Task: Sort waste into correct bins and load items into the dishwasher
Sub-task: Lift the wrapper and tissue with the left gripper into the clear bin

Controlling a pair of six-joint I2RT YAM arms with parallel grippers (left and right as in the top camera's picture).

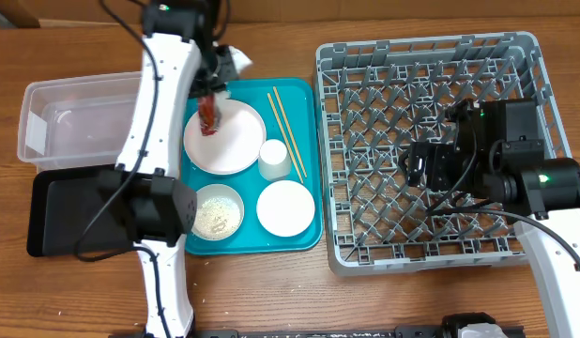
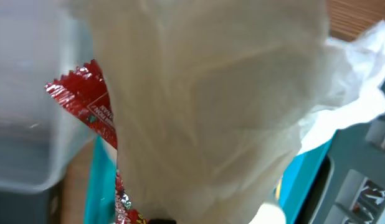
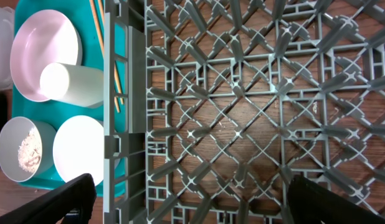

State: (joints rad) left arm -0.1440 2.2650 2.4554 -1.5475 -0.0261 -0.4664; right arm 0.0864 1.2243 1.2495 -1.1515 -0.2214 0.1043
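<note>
Over the plate, the left gripper pinches the wrapper and napkin together. The tub lies close by on its left. The right gripper hangs wide open and empty over the rack.

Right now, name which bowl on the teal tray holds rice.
The grey bowl nearest the black tray; it has rice inside, while the white bowl beside it is empty.

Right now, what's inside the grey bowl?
White rice lies inside the grey bowl. It covers part of the bottom, so whatever is under the rice cannot be seen.
</note>
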